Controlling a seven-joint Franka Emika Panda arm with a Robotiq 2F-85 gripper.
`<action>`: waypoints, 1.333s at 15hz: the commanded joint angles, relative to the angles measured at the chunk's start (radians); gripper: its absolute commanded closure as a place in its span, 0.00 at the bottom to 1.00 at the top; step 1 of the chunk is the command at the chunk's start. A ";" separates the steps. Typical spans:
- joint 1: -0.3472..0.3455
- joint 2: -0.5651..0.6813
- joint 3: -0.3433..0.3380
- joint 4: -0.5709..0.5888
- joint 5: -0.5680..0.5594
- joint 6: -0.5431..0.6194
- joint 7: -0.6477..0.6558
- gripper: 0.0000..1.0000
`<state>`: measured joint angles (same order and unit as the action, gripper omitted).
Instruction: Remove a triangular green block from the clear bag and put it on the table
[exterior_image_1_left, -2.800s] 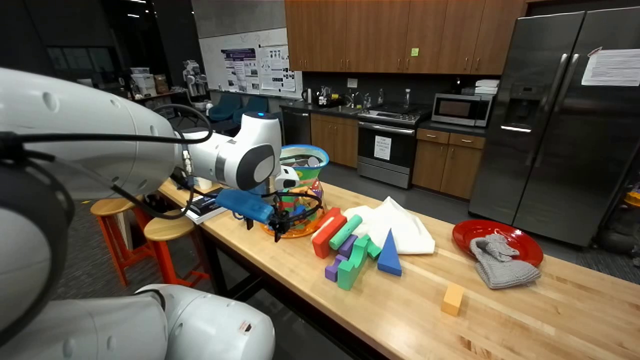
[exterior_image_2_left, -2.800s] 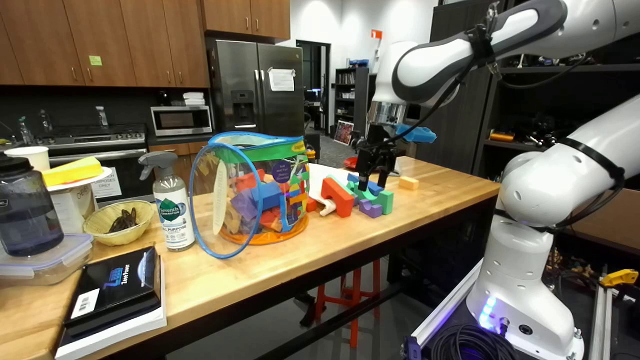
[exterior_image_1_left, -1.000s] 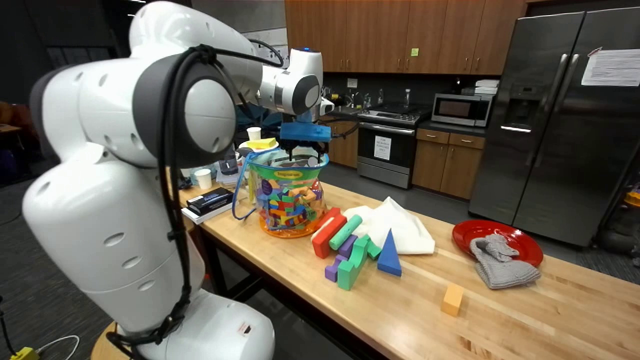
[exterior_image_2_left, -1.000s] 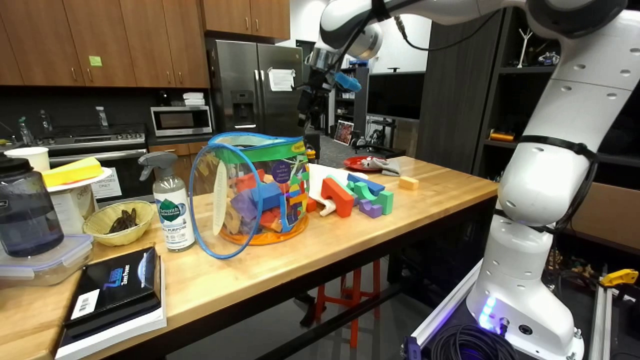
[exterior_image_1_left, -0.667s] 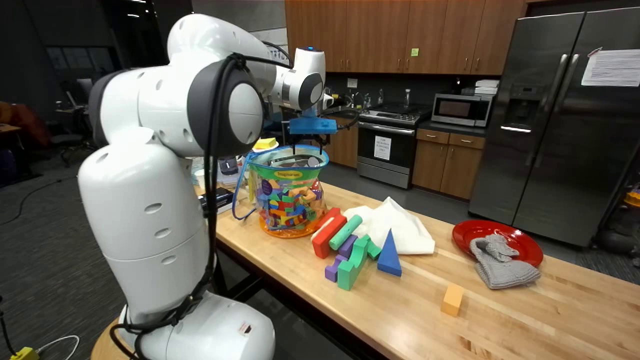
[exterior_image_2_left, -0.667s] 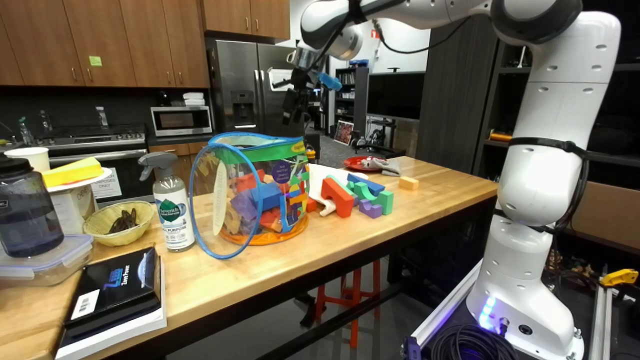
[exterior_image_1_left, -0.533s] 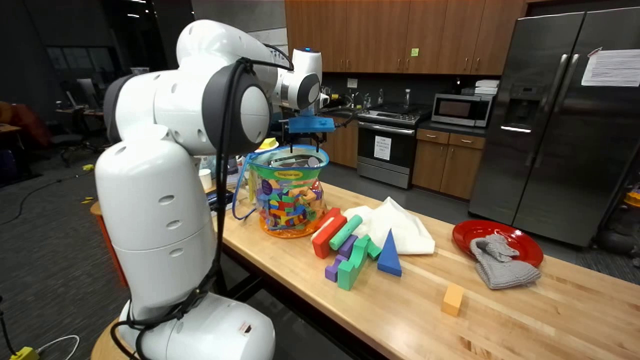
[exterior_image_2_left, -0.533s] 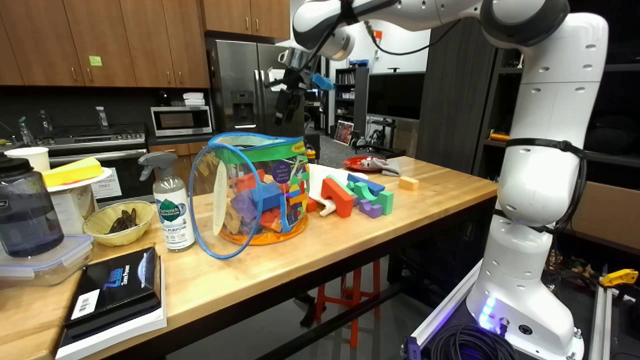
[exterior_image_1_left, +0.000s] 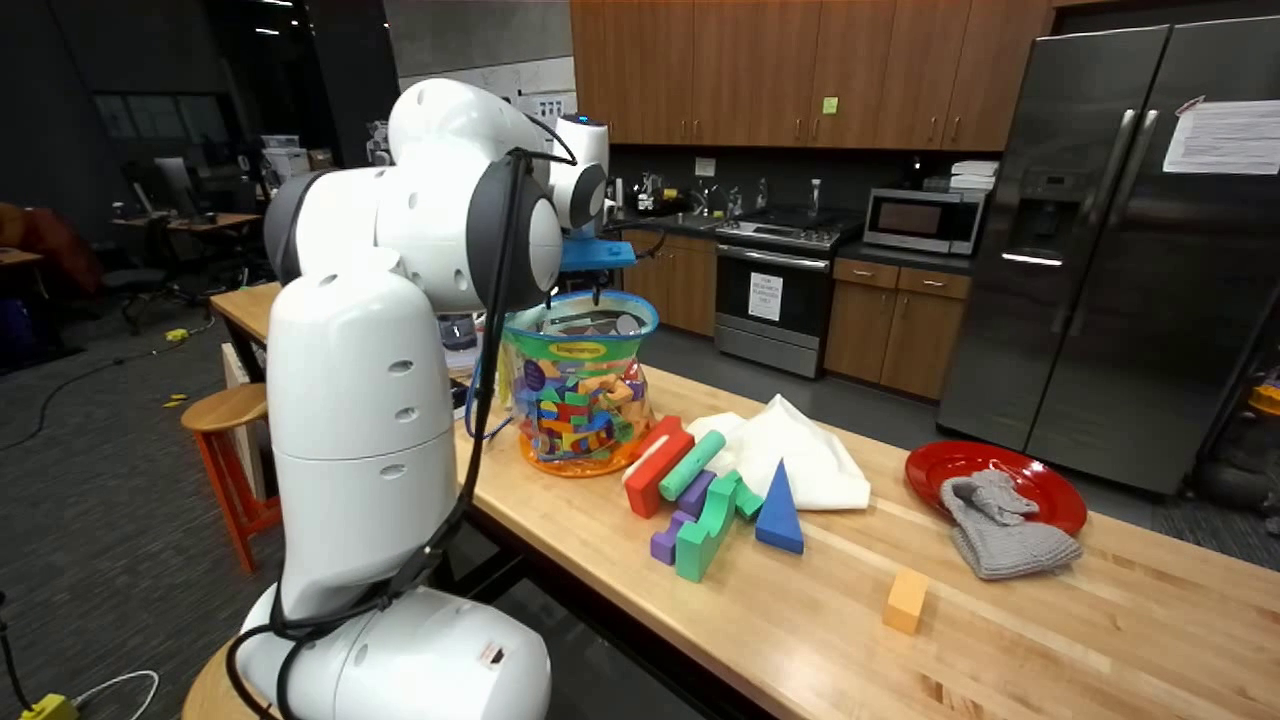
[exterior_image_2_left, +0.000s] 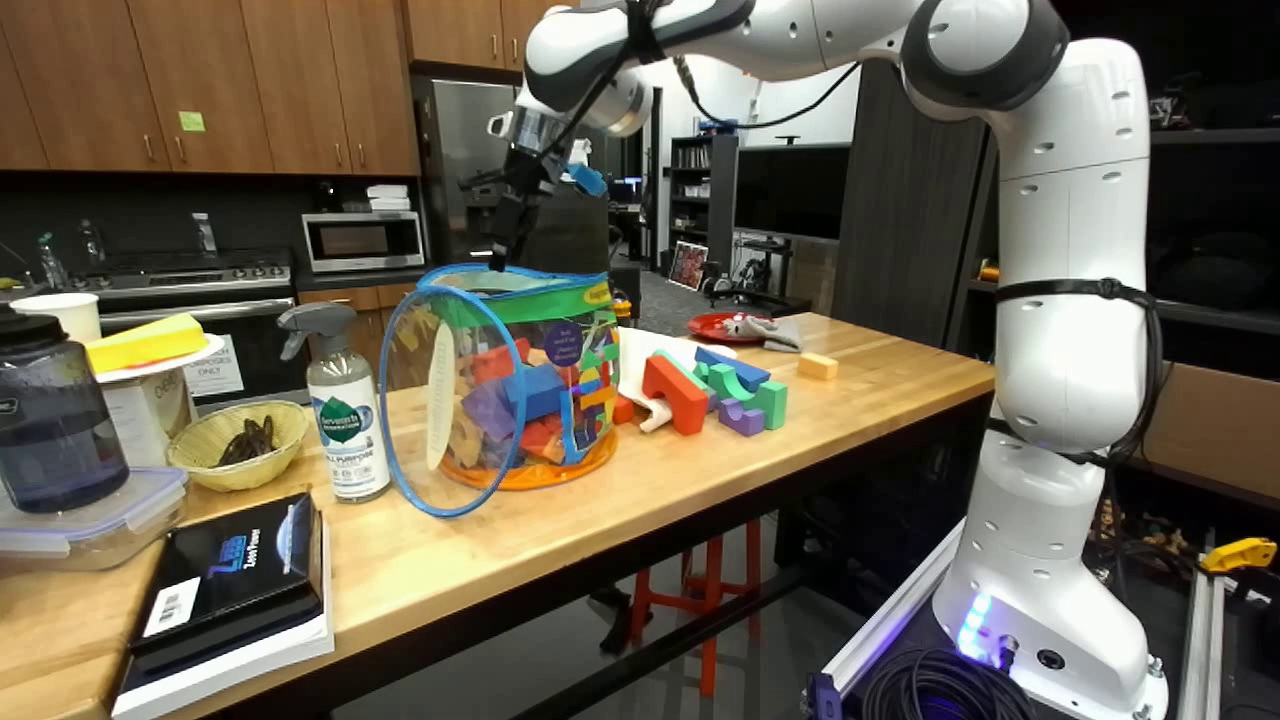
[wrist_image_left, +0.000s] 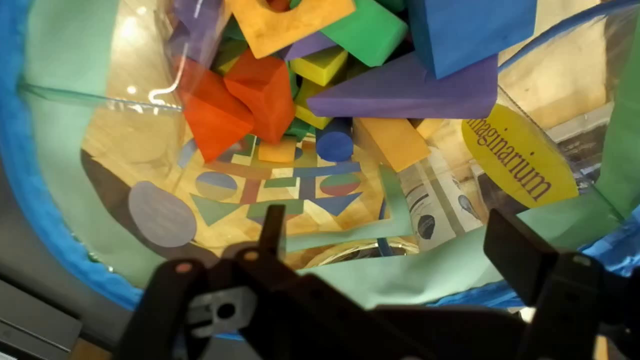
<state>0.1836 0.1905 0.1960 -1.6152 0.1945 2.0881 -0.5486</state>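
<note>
The clear bag (exterior_image_1_left: 580, 400) stands upright on the table (exterior_image_1_left: 800, 620), full of coloured blocks; it also shows in an exterior view (exterior_image_2_left: 530, 380). Its mouth is open. In the wrist view I look down into the bag. A green block (wrist_image_left: 372, 32) lies there, partly under an orange block (wrist_image_left: 295, 17) and beside a purple wedge (wrist_image_left: 410, 92); I cannot tell whether it is triangular. My gripper (wrist_image_left: 387, 227) is open and empty, fingers wide apart. In both exterior views its fingertips (exterior_image_1_left: 572, 298) (exterior_image_2_left: 500, 262) are at the bag's mouth, high above the blocks.
The bag's round lid hoop (exterior_image_2_left: 450, 400) stands out beside it, near a spray bottle (exterior_image_2_left: 345, 410). Loose blocks, including a green arch (exterior_image_1_left: 705, 530) and a blue triangle (exterior_image_1_left: 780, 515), lie by a white cloth (exterior_image_1_left: 800, 455). A red plate (exterior_image_1_left: 930, 460) stands farther along.
My gripper has risen from near the loose blocks and moved over to the bag's mouth, lowering slightly in the last half second. The bag and blocks have not moved.
</note>
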 joint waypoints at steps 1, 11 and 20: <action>0.002 0.055 0.028 0.046 -0.025 -0.027 -0.022 0.00; -0.009 0.090 0.036 -0.016 -0.091 -0.048 -0.012 0.00; -0.054 0.041 0.012 -0.119 -0.098 -0.057 0.020 0.00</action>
<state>0.1415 0.2858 0.2156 -1.6781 0.1053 2.0333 -0.5491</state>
